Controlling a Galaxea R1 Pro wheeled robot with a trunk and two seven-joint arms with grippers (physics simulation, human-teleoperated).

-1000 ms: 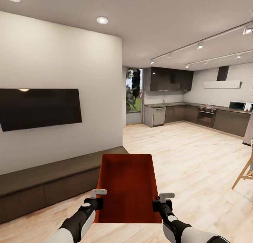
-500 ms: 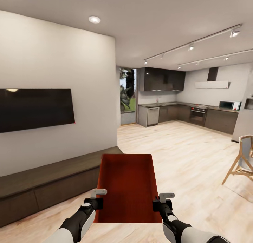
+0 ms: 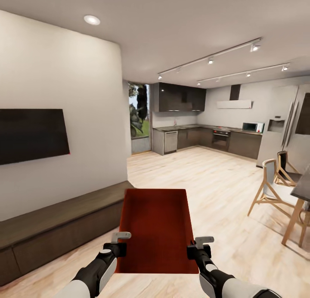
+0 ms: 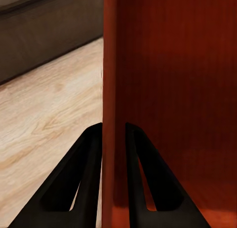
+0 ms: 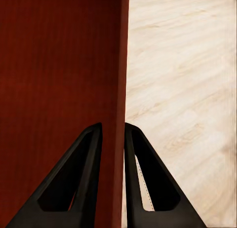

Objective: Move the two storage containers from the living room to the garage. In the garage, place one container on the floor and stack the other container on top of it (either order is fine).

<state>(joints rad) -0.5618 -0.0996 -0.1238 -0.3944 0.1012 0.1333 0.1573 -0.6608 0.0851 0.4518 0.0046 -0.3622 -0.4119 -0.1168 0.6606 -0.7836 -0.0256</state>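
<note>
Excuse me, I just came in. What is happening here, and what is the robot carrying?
The robot is carrying one orange-red bin in front of itself with both arms. The left claw is shut on the bin's left wall, and the right claw is shut on its right wall. The bin looks empty. The robot is on light wood flooring, with a black TV above a long dark cabinet on its left and a kitchen ahead.

View swung right: TV [image 3: 32, 134] slid left, chairs [image 3: 271, 190] entered.
</note>
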